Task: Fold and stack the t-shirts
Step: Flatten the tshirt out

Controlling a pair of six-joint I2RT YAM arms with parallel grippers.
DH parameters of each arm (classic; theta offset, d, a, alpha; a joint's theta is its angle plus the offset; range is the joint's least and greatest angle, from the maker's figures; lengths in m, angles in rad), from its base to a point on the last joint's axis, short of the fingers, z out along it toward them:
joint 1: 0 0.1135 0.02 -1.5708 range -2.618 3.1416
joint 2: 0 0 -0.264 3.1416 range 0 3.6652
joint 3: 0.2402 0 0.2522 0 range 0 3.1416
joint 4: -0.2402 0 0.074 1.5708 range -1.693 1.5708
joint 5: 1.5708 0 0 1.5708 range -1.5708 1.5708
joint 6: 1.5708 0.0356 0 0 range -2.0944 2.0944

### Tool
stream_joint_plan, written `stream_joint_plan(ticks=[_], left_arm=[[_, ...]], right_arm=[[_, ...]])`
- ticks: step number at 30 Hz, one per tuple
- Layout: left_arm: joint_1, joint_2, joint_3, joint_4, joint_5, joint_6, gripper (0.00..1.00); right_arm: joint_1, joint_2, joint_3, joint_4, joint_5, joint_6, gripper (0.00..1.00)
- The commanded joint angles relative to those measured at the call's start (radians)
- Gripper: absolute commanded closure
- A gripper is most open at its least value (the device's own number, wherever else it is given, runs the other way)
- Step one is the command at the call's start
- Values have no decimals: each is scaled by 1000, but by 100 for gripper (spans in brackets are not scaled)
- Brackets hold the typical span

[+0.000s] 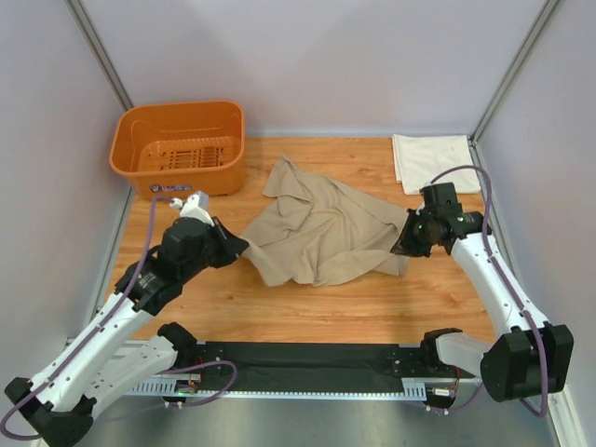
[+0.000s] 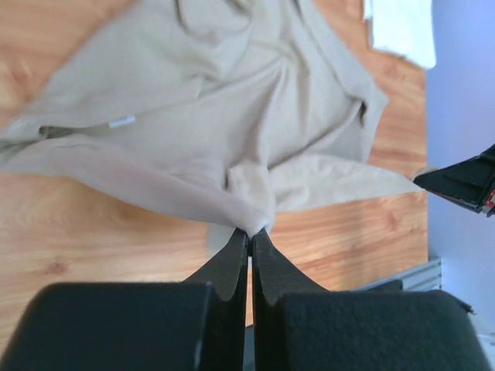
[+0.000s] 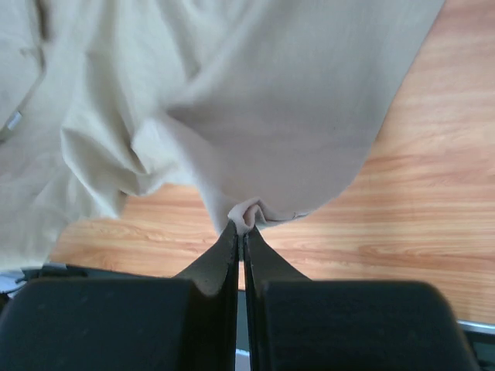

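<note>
Jaws on the left arm (image 1: 112,326) are seen pressed together on a small pinch of the tan-khaki t-shirt (image 1: 321,233), and the cloth is drawn to a point at their tips in the left wrist view. The jaws on the right arm (image 1: 494,270) are likewise closed, with a bunched bit of hem from the same shirt caught between their tips. The shirt is thus held at its left edge by the left jaws and at its right edge by the right jaws, and it is spread, creased and unfolded, across the middle of the wooden worktop (image 1: 326,307) between the two arms. A small pale label (image 2: 121,121) can be made out on the fabric in the left wrist view. The middle of the shirt rests on the wood. Farther back, at the right rear corner, the cream-white t-shirt (image 1: 433,160) is laid flat and folded, well apart from the tan one. At the left rear corner an orange plastic basket (image 1: 182,147) is set upright, near the tan shirt but not touching it.
</note>
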Motion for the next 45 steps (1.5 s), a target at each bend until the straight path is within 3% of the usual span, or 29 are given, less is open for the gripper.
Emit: stream_joint_plan(ticks=[1,6,11,15,22,26,29,33,37,42,45], left_arm=[[19,-5,183,-176,-103,126,100],[53,78,433,-222,-198,327,100],[67,145,662,-170,-281,496,100],[67,153,795,-86,-116,631,100],[67,106,1090,-144,70,760,100],[67,74,1279,-204,124,770,100],[67,78,1420,-233,245,761,100],[67,63,1413,-190,297,726,100],[67,118,1307,-169,283,760,100],[67,219,996,-16,210,825,100],[71,364,913,58,179,864,100]], right_arm=[[-14,7,164,-48,114,-42,100],[-40,36,352,-117,177,-39,100],[-48,39,551,-206,220,-40,100],[-47,-36,704,-249,267,-58,100],[-47,-258,836,-312,274,-83,100],[-48,-369,896,-372,177,-54,100],[-48,-458,919,-401,111,0,100],[-48,-498,936,-464,85,44,100],[-48,-491,854,-450,120,70,100],[-48,-436,610,-332,235,76,100],[-48,-365,439,-206,361,55,100]])
